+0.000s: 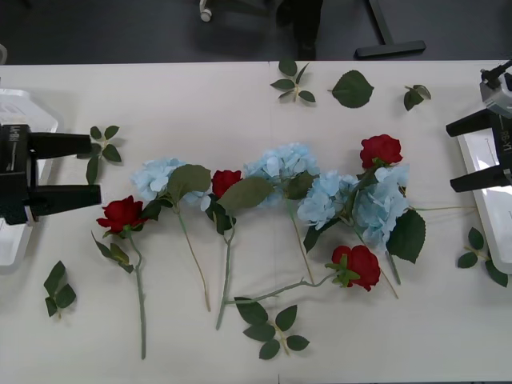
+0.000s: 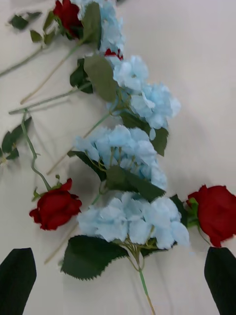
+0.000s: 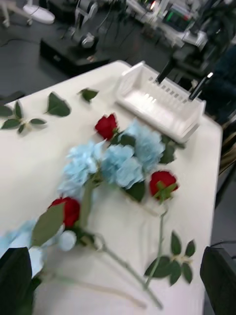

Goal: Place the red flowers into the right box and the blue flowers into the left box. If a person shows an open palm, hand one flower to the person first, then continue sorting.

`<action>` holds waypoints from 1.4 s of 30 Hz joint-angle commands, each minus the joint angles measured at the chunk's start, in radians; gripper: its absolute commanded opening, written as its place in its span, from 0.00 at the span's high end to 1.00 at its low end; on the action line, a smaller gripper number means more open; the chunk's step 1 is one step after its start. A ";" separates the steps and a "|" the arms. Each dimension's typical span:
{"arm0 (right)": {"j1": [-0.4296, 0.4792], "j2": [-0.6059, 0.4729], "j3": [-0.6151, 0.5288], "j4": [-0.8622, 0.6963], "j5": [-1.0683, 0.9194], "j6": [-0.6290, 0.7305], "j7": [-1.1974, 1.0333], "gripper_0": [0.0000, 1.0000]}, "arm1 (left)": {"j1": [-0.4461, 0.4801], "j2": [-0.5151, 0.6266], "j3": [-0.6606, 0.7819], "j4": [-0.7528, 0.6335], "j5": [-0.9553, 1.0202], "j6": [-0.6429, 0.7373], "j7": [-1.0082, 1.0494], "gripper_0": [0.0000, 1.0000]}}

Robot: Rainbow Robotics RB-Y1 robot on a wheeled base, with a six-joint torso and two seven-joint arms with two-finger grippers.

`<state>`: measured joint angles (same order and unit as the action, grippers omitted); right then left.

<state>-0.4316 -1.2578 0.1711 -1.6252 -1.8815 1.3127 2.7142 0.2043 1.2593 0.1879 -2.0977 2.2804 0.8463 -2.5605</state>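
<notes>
Near the table's (image 1: 240, 96) front edge lay a leaf sprig (image 1: 272, 326); behind it, four red flowers (image 1: 122, 214) and four blue flowers (image 1: 280, 166) crossed mid-table. The left gripper (image 1: 94, 169) and right gripper (image 1: 453, 155) stood wide open and empty at the side edges, over the left box (image 1: 20, 108) and right box (image 1: 480, 152).

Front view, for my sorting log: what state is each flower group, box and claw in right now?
Red flowers: four, lying on the table, unsorted.
Blue flowers: lying in a row on the table, unsorted.
Left box: at the table's left edge, no flower seen inside.
Right box: at the right edge, no flower seen inside.
Left claw: open, holding nothing.
Right claw: open, holding nothing.
</notes>
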 commanded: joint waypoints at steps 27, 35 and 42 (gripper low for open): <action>0.014 -0.028 0.285 0.120 0.325 -0.271 -0.009 0.00 | 0.017 -0.144 -0.176 -0.093 -1.089 0.211 1.531 0.00; 0.013 0.054 0.317 0.133 0.452 -0.339 -0.009 0.00 | -0.154 -0.176 -0.366 -0.004 -1.280 0.252 1.562 0.00; 0.014 0.123 0.327 0.160 0.547 -0.382 -0.009 0.00 | -0.237 -0.244 -0.481 0.038 -1.432 0.297 1.583 0.00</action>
<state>-0.4179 -1.1662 0.4843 -1.4732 -1.3714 0.9534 2.7142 0.0001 1.0536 -0.2594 -2.0612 0.8991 1.1327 -1.0558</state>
